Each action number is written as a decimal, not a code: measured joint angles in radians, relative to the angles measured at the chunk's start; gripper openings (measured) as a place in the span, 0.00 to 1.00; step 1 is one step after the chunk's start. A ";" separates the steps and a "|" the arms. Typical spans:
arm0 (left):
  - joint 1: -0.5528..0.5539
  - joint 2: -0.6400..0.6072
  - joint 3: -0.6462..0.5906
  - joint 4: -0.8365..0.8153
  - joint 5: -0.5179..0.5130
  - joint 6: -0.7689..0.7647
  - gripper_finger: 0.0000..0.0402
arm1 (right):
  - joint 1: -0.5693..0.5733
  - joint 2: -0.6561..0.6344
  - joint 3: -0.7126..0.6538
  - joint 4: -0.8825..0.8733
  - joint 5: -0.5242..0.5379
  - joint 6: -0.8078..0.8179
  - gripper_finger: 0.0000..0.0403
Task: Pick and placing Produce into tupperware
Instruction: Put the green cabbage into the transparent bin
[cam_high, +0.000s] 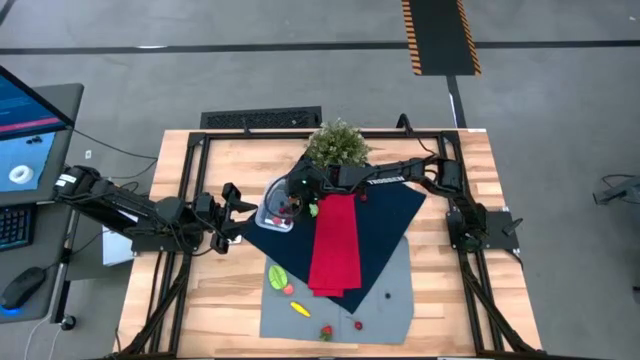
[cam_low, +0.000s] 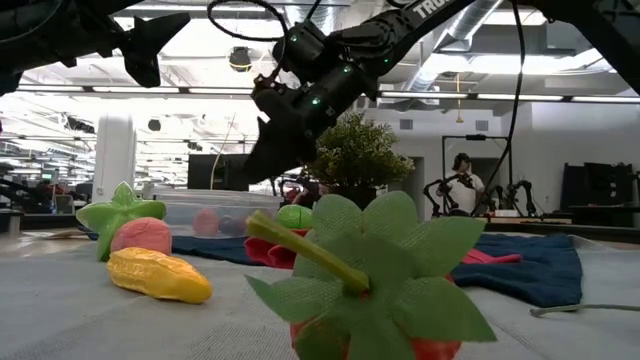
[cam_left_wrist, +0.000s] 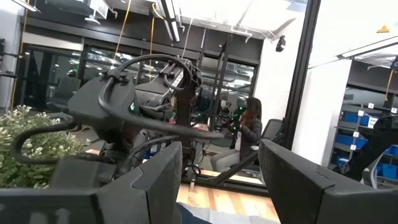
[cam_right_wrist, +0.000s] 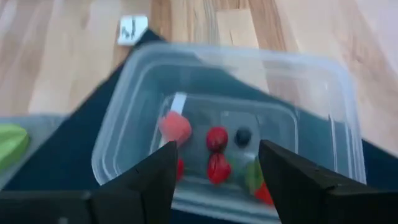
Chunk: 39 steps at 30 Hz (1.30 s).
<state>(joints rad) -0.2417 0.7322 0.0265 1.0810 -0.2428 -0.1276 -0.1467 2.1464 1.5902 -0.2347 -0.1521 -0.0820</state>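
Hovering over the tupperware (cam_right_wrist: 230, 130), right gripper (cam_right_wrist: 214, 177) has fingers spread, nothing held. Container sits on dark blue cloth (cam_high: 385, 215) beside the potted plant (cam_high: 337, 143), with pink, red and dark produce inside. Left gripper (cam_high: 232, 213) waits nearby, fingers parted, empty.

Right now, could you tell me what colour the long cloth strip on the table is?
The cloth strip is red, clearest in the high view.

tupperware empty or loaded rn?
Loaded, partly. The tupperware holds a pink piece, red berries and a dark berry; its lid is off.
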 joint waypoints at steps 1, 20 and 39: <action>0.000 0.000 0.000 0.000 0.000 0.000 0.51 | 0.000 -0.010 0.000 -0.030 -0.001 -0.014 0.61; 0.000 0.000 0.000 -0.043 -0.002 -0.032 0.51 | 0.139 -0.560 -0.130 -0.486 0.021 0.007 0.56; 0.000 0.179 0.159 -0.288 -0.248 -0.069 0.51 | 0.693 -0.958 -0.843 0.289 0.710 0.132 0.56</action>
<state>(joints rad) -0.2417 0.9116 0.1852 0.7928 -0.4907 -0.1968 0.5458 1.1887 0.7469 0.0545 0.5577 0.0499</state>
